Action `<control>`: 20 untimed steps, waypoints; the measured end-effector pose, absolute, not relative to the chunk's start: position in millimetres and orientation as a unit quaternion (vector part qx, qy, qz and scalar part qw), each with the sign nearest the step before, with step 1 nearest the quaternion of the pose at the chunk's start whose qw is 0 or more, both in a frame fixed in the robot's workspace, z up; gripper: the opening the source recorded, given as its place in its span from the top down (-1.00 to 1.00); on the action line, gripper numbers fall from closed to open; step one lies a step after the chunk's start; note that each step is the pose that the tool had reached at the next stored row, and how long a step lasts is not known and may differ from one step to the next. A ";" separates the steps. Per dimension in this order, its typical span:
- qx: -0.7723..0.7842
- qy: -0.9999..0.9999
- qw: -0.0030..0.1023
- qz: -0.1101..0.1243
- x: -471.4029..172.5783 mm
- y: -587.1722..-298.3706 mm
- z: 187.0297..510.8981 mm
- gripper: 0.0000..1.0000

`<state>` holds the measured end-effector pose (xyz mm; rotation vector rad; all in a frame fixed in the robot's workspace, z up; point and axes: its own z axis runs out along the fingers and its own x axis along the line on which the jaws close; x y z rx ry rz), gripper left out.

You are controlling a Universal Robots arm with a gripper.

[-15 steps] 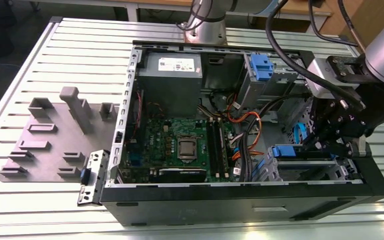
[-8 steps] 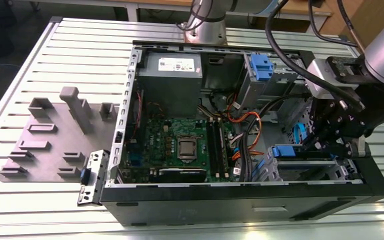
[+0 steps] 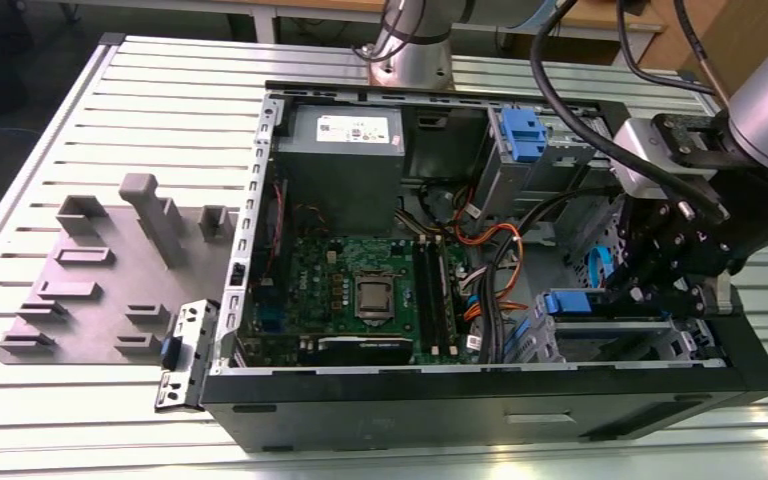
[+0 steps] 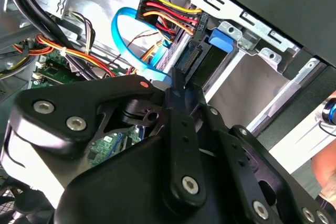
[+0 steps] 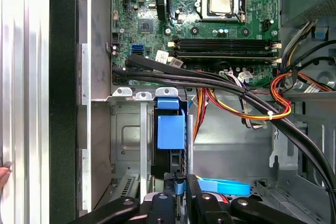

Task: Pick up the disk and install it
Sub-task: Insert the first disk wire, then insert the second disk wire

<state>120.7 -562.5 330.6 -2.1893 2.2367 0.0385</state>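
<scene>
The disk [image 5: 169,163] sits edge-on in the lower drive bay of the open computer case [image 3: 491,405]. Its blue carrier tab [image 5: 171,128] lines up with the bay's front flanges, and in the exterior view the tab [image 3: 576,301] faces the case's inside. My gripper [image 5: 178,195] reaches down into the bay at the disk's end, with its fingers [image 5: 193,190] drawn close together and a sliver of blue between them. In the second wrist view the gripper [image 4: 177,81] has its tip right at the disk's connector end [image 4: 193,60]. In the exterior view the gripper [image 3: 635,300] is just beside the tab.
Bundled orange, yellow and black cables [image 5: 247,106] and a blue data cable [image 4: 126,40] cross beside the bay. The motherboard [image 3: 357,290], the grey power supply [image 3: 344,140] and an upper bay with a blue tab [image 3: 523,135] crowd the case. A grey slotted fixture [image 3: 104,280] lies left. A hand [image 5: 3,174] shows at the edge.
</scene>
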 end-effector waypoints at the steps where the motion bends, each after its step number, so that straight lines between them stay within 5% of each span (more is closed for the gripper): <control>1: -0.699 0.715 0.006 0.012 120.7 -562.6 331.0 0.54; 20: -0.699 0.715 0.006 0.012 121.8 -562.5 356.6 0.54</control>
